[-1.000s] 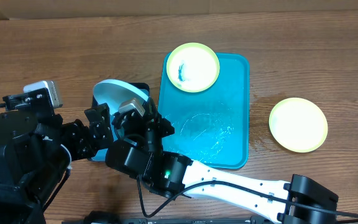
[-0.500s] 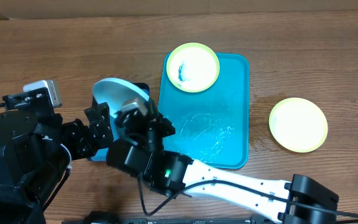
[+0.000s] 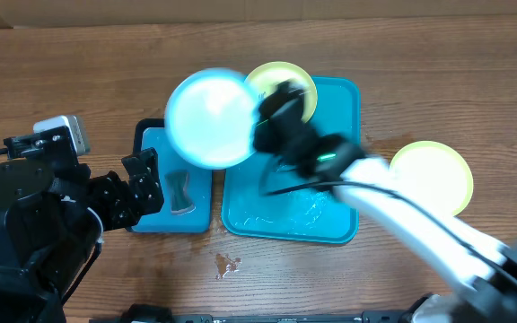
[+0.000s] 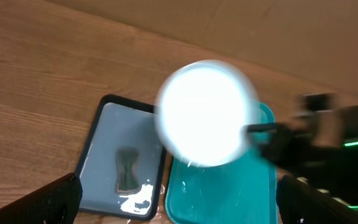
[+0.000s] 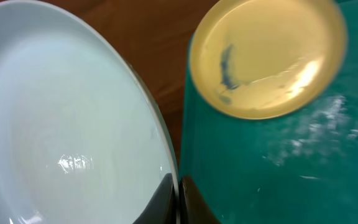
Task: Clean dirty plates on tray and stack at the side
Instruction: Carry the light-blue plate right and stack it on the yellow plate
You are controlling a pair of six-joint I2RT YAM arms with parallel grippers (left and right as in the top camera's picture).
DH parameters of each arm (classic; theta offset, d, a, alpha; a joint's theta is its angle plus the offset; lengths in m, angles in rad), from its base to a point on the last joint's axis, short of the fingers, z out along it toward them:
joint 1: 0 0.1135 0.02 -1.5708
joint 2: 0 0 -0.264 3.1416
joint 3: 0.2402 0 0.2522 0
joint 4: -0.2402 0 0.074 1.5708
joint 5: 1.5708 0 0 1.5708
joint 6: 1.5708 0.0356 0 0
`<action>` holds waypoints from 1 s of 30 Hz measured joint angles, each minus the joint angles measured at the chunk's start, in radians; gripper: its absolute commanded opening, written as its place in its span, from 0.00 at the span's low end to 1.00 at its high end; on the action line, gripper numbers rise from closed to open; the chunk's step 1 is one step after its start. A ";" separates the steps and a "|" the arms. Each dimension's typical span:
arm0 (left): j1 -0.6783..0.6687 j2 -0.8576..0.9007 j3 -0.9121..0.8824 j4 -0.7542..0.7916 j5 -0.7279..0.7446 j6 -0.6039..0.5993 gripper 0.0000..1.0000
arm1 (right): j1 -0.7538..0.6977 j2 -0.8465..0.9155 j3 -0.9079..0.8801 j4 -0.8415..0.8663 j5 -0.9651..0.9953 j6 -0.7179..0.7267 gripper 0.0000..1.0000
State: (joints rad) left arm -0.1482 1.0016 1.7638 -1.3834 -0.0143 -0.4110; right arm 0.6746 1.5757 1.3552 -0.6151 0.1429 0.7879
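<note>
Brown wood-grain tabletop (image 3: 79,72) everywhere, and the main thing is the light blue round plastic plate (image 3: 206,118). It's pinched by its rim at 3 o'clock in the right gripper (image 3: 260,121), held face-up toward the overhead camera, and it looks clean with just a shiny highlight. From above it overlaps the 10 o'clock corner of the big bright turquoise rectangular plastic tray (image 3: 335,135). The wrist cam shows the two dark fingers (image 5: 166,200) clamped right on the plate's edge. That whole arm is blurry, so don't ask me for finer detail. Just behind it, in the tray's 11 o'clock corner, sits a yellow-green rimmed round plastic plate (image 5: 266,56) with a dark blue-green smear on its pale centre. The tray floor has wet streaks toward 6 o'clock. Off the tray at 3 o'clock, on the bare wood, lies a second yellow-green round plastic plate (image 3: 440,175) with no smears I can see. At the tray's 9 o'clock, just beside it, is a smaller dark-rimmed blue tray (image 3: 155,144) with a dark sponge-like thing (image 3: 180,191) lying in it. The left gripper (image 3: 148,184) hangs at that small tray's 9 o'clock edge, fingers spread wide, nothing in them. A little puddle (image 3: 227,263) sits on the wood at roughly 7 o'clock of the big tray.
</note>
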 measured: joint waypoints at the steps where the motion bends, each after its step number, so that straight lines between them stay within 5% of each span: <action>1: 0.000 0.000 0.000 0.000 0.000 0.000 1.00 | -0.041 -0.040 0.000 -0.034 -0.020 0.005 0.04; 7: 0.000 0.000 0.000 0.000 0.000 0.000 1.00 | -0.449 -0.254 0.010 -0.352 -0.089 0.011 0.04; 13: 0.000 0.000 0.000 0.003 0.000 0.000 0.99 | -0.901 -0.197 -0.034 -0.530 -0.098 -0.113 0.04; 21: 0.000 0.000 0.000 0.007 0.000 0.000 1.00 | -1.133 0.006 -0.230 -0.536 -0.117 -0.195 0.04; 22: 0.000 0.000 0.000 0.007 0.000 0.001 1.00 | -1.140 0.023 -0.246 -0.530 -0.119 -0.201 0.08; 24: 0.000 0.000 0.000 0.007 0.000 0.003 1.00 | -1.141 0.038 -0.259 -0.526 -0.130 -0.216 0.38; 30: 0.000 0.000 0.000 0.013 0.000 0.003 1.00 | -1.109 0.025 -0.214 -0.529 -0.201 -0.265 0.49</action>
State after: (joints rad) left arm -0.1482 1.0016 1.7638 -1.3705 -0.0143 -0.4080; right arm -0.4339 1.6005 1.1408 -1.1442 -0.0586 0.5228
